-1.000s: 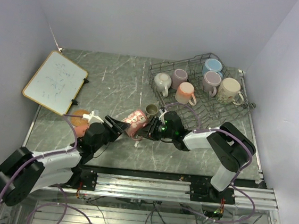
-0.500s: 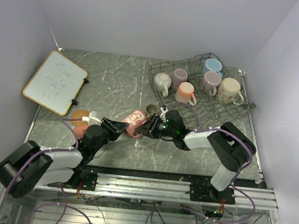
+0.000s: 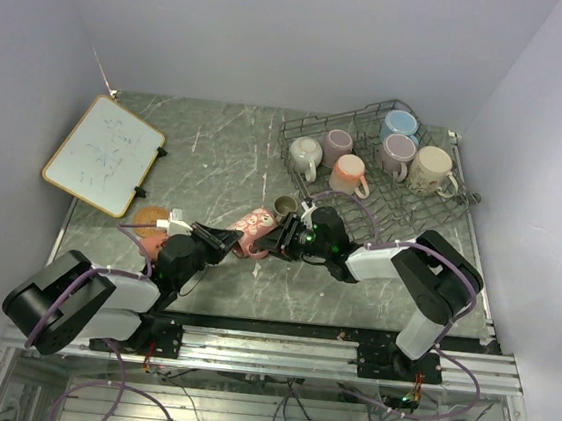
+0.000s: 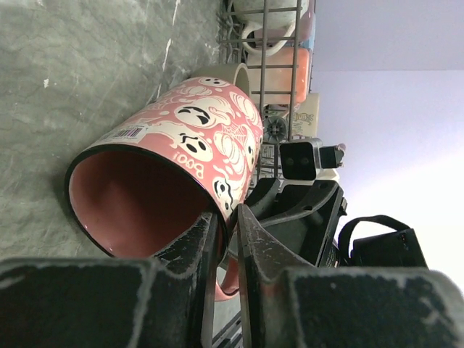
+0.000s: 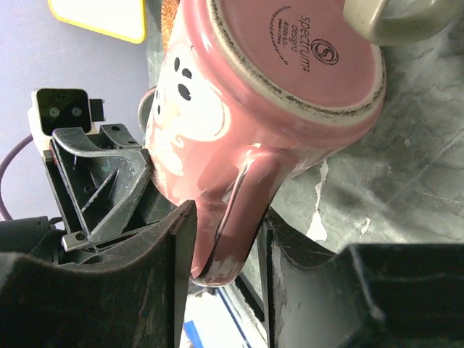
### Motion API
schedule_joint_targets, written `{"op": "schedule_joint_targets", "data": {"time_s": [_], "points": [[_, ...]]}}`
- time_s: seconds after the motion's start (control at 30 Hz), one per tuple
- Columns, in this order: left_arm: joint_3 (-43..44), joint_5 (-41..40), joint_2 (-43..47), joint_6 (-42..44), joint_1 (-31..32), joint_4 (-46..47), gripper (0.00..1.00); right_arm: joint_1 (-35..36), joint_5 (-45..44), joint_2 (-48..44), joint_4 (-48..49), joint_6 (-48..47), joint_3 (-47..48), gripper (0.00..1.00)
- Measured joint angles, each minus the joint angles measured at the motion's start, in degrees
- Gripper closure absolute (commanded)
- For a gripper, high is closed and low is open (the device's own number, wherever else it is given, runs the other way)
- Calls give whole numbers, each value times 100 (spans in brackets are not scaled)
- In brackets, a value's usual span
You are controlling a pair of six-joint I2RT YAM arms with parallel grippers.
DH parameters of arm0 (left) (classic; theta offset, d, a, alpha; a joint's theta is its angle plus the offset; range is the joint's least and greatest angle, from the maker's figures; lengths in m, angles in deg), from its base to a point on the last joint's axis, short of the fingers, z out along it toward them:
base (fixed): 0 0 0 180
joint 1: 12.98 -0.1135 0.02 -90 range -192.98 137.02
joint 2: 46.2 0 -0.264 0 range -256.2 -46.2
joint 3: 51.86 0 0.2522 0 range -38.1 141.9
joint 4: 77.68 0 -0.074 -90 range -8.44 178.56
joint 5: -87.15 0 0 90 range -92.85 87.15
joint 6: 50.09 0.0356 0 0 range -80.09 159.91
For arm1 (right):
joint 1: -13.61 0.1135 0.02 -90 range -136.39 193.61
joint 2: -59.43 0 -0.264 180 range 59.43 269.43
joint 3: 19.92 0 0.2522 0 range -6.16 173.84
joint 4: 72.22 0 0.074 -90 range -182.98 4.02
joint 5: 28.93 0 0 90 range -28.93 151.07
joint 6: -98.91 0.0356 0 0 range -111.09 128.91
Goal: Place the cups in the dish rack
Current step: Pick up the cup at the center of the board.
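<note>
At far left the whiteboard (image 3: 104, 155) is propped at an angle on the tabletop (image 3: 217, 154), with the cork coaster (image 3: 145, 220) just nearer, partly under the left arm. The left tool (image 3: 230, 237) is reaching rightward, its jaws narrow. In the left wrist view, one finger is sitting inside the mouth of the pink printed mug (image 3: 255, 226) and one outside, apparently pinching the rim wall.

The mug is lying on its side mid-tabletop. Its long axis is running left to right, with the mouth toward the left tool and the base toward the right one. A small olive mug (image 3: 283, 207) is standing just beyond it, seemingly touching.

The right tool (image 3: 275, 244) is facing the mug's base. Its fingers are straddling the handle with slack on both sides, so it is gripping nothing.

The dish rack (image 3: 284, 141) is sitting farther right and farther back, with six cups inside it. It is nearer the right arm, so I judge the left arm is facing a carry across and away.
</note>
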Motion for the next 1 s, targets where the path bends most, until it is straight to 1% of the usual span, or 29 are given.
{"op": "schedule_joint_targets", "data": {"time_s": [0.23, 0.33, 0.63, 0.8, 0.93, 1.0], "points": [[2, 66, 221, 70, 0, -85, 82, 9, 48, -44, -46, 11, 11, 59], [46, 111, 306, 131, 0, -205, 82, 9, 50, -63, -118, 11, 37, 60], [31, 229, 203, 149, 13, -90, 82, 4, 35, -92, -337, 52, 44, 75], [-17, 284, 190, 153, 20, 0, 81, 4, 28, -144, -424, 76, 44, 79], [-15, 341, 380, 247, 22, -151, 80, 2, 68, -201, -507, 151, 44, 89], [-15, 380, 592, 317, 22, -348, 79, -7, 107, -240, -553, 203, 44, 90]]}}
